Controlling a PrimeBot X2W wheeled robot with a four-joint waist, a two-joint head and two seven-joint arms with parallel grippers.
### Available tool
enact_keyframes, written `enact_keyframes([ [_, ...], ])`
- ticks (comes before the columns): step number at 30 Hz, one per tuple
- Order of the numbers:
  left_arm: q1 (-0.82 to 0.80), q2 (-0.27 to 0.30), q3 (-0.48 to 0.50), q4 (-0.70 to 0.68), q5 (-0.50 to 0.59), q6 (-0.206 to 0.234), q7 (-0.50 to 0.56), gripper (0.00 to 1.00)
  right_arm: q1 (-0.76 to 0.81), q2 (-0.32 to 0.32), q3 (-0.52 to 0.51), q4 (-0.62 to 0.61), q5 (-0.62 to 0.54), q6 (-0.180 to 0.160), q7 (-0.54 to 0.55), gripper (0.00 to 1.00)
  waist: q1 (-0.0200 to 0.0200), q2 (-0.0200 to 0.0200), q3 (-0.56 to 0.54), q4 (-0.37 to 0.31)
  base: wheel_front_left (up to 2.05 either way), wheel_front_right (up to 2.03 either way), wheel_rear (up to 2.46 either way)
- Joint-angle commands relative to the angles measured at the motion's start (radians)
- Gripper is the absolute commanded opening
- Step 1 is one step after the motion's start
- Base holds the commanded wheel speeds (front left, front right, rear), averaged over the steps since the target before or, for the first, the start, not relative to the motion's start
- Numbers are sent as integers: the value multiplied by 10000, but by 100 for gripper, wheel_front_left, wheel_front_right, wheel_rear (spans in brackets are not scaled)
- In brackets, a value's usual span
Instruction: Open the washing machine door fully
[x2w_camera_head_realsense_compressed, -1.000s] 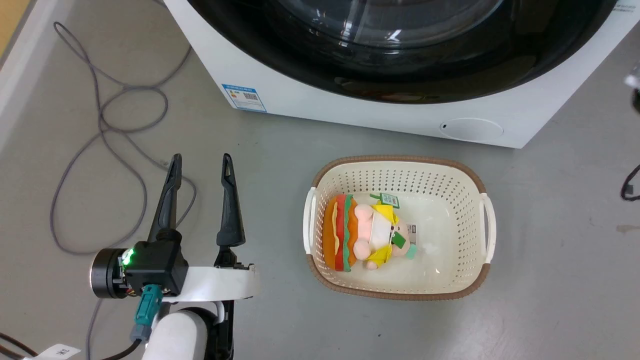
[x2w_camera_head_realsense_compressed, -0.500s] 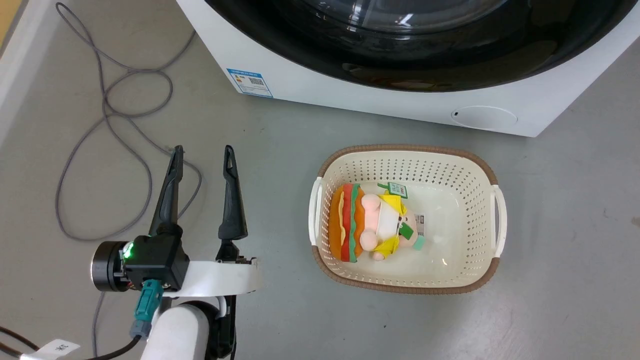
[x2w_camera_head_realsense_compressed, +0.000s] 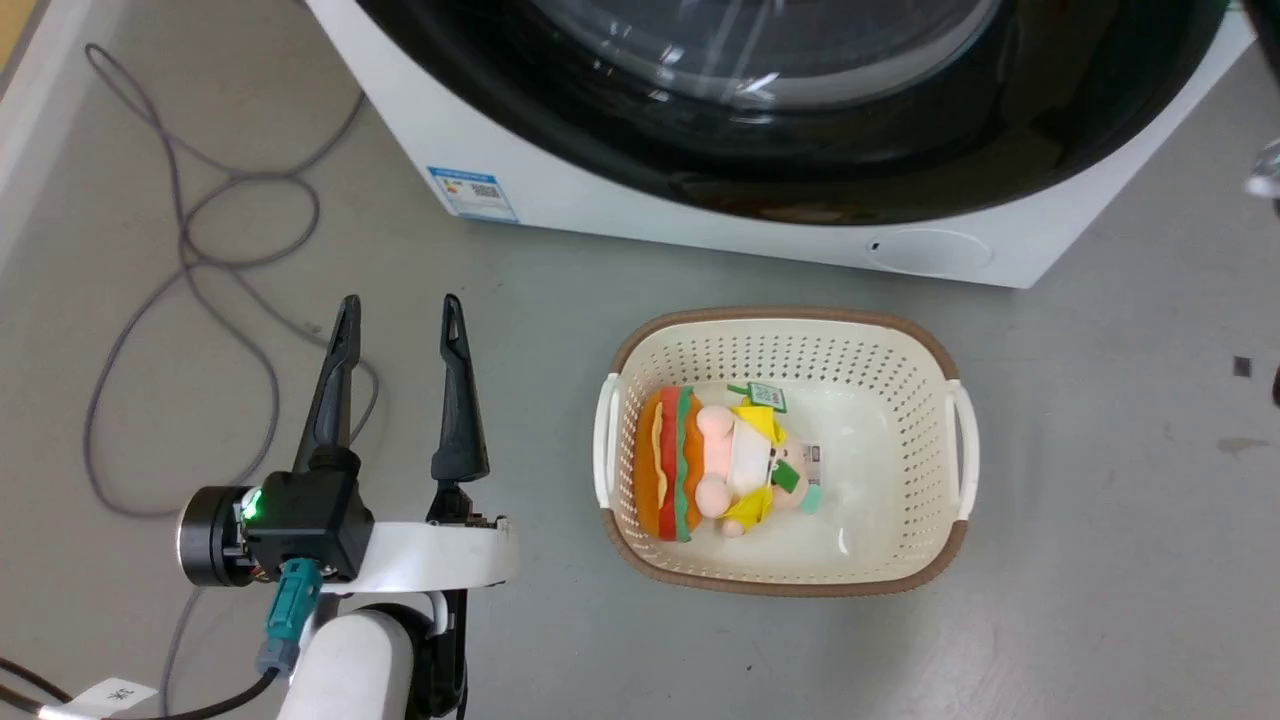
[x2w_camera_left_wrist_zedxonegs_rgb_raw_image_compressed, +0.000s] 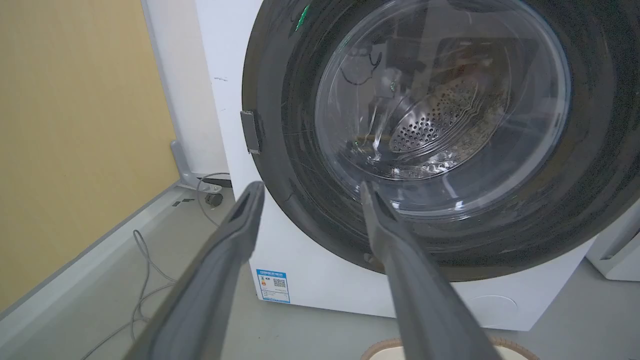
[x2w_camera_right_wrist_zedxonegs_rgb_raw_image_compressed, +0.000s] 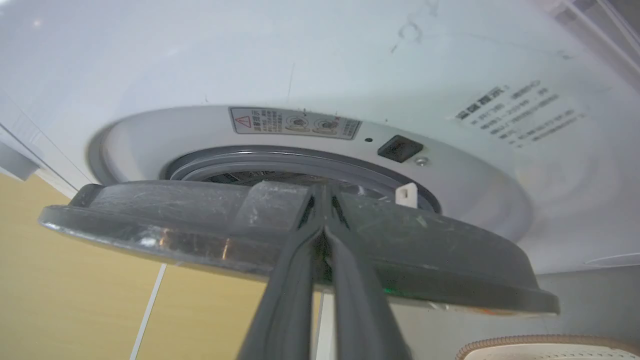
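Note:
The white washing machine (x2w_camera_head_realsense_compressed: 700, 225) stands at the top of the head view, its glossy black washing machine door (x2w_camera_head_realsense_compressed: 800, 150) with the glass bowl facing me. My left gripper (x2w_camera_head_realsense_compressed: 398, 310) hangs open over the floor to the lower left, well short of the machine. In the left wrist view its fingers (x2w_camera_left_wrist_zedxonegs_rgb_raw_image_compressed: 240, 220) point at the door (x2w_camera_left_wrist_zedxonegs_rgb_raw_image_compressed: 280, 150). In the right wrist view the door (x2w_camera_right_wrist_zedxonegs_rgb_raw_image_compressed: 175, 215) stands ajar from the machine front (x2w_camera_right_wrist_zedxonegs_rgb_raw_image_compressed: 250, 60), with the grey seal showing behind it. My right gripper (x2w_camera_right_wrist_zedxonegs_rgb_raw_image_compressed: 322, 192) is shut, its tips in the notch on the door's rim.
A cream basket (x2w_camera_head_realsense_compressed: 780, 318) holding a burger plush toy (x2w_camera_head_realsense_compressed: 690, 465) sits on the grey floor just before the machine. A grey cable (x2w_camera_head_realsense_compressed: 200, 250) loops on the floor at the left. A yellow wall (x2w_camera_left_wrist_zedxonegs_rgb_raw_image_compressed: 75, 125) lies left of the machine and another white appliance (x2w_camera_left_wrist_zedxonegs_rgb_raw_image_compressed: 615, 250) stands to its right.
The whole head picture has shifted right and up, then back, so the camera has moved. My left gripper keeps its open pose.

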Motion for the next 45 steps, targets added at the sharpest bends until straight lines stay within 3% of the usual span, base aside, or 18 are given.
enact_keyframes([
  [1,39,12,26,24,45,-11,-55,100,214,409,217,-128,65,23,185,0,-1,-1,-68,-68,0,0,0],
  [21,389,12,145,184,163,-229,-55,100,1774,1360,162,-839,686,23,-159,0,-1,-1,-904,-286,0,0,0],
  [29,747,12,227,215,173,-172,-55,100,2576,1346,65,-1152,859,23,-48,0,-1,-1,-1433,-137,0,0,0],
  [45,1393,12,470,297,335,-301,-55,100,5403,1798,746,-3933,1152,23,1178,0,-1,-1,-2260,-293,0,0,0],
])
